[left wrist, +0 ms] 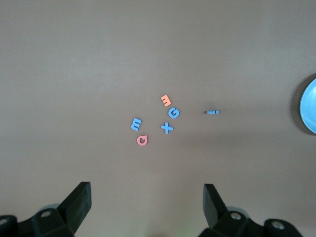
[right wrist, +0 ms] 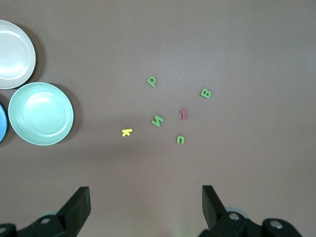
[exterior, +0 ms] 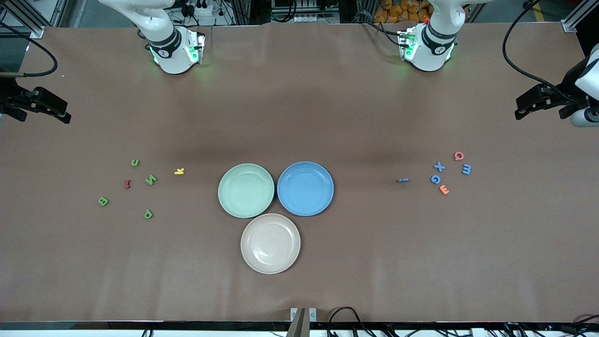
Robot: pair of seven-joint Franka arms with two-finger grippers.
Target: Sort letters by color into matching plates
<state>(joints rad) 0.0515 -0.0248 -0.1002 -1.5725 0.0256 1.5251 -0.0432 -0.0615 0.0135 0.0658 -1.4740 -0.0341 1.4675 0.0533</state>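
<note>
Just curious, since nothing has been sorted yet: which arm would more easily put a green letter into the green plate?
Probably the right arm. All four green letters, such as the green N, lie toward its end of the table, in its wrist view. The right gripper hangs open there; the green plate sits closer to them than the blue plate.

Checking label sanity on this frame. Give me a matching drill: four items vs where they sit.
Items:
1. green plate
2. cream plate
3. green letter B
4. blue letter X

Places:
a. toward the left arm's end of the table
b. beside the blue plate, touching it
c. nearest the front camera of the three plates
d. toward the right arm's end of the table

Pairs: 1-b, 2-c, 3-d, 4-a
</note>
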